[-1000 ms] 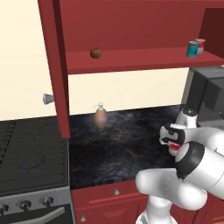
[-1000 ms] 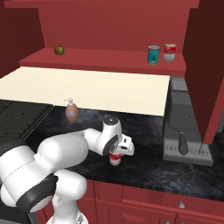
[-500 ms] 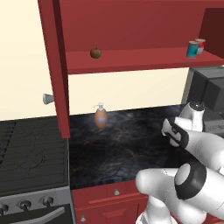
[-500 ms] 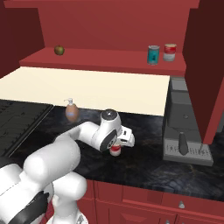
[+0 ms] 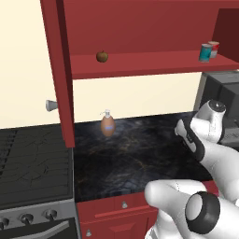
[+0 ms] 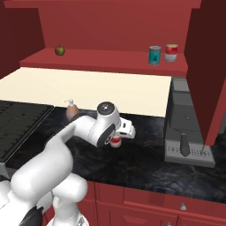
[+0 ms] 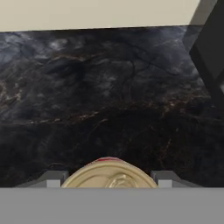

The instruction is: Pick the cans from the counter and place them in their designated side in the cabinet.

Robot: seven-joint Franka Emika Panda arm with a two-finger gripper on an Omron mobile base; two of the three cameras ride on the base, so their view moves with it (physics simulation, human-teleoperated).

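- Hand view: the end effector (image 7: 108,178) looks down on the black desk (image 7: 109,96), and a can with a cream top and a red edge (image 7: 108,174) sits right between its two finger tips (image 7: 51,178). The fingers seem to press on both sides of the can, though the grey band hides the contact itself.
- Right base view: the end effector (image 6: 118,139) hangs low over the desk (image 6: 145,163) in front of the white arm's wrist, with the red-banded can (image 6: 115,141) just under it; whether the can rests on the stone or is lifted off it I cannot tell. A brown soap bottle (image 6: 70,110) stands behind the arm near the wall. On the cabinet (image 6: 110,26) shelf, a teal can (image 6: 155,55) and a red-and-white can (image 6: 171,52) stand side by side at the right end, and a small apple (image 6: 59,50) sits well apart at the left end.
- Left base view: the arm's wrist (image 5: 198,133) bends down at the right, hiding the held can. The soap bottle (image 5: 108,125) stands at the back of the desk (image 5: 126,158). The shelf carries the apple (image 5: 102,56) left and the two cans (image 5: 207,51) far right.
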